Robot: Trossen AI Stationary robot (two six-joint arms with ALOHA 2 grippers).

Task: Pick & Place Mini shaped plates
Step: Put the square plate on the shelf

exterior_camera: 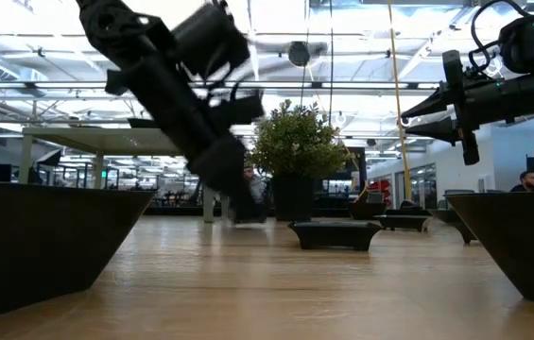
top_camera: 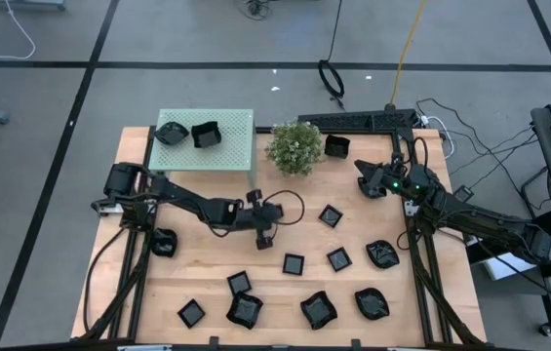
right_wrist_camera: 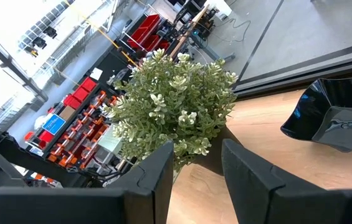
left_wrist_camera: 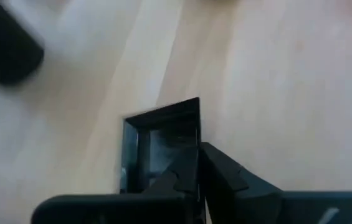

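From above, you see a wooden bench [top_camera: 207,268] scattered with mini shaped plates; two already sit on a pale green tray [top_camera: 231,146] at the far left, beside a potted plant [top_camera: 295,146]. Your left claw [top_camera: 265,234] is low over the bench's middle, and the plate it works is hidden beneath it here. Your right claw [top_camera: 368,180] waits near the far right, just beside the plant. At bench level, the left arm slants down to the bench in front of the plant, while a shallow square dish [exterior_camera: 335,233] sits nearby, apart from it. Through the left wrist, the left claw [left_wrist_camera: 199,177] has pinched narrow on the rim of a small square plate [left_wrist_camera: 160,140] held off the wood. Judge the bite shallow: move slowly and straight, keeping the plate level, so the glossy rim does not slip. Through the right wrist, the right claw [right_wrist_camera: 197,165] stands part open and holds nothing, facing the plant with a wavy-rimmed plate [right_wrist_camera: 331,118] off to one side.
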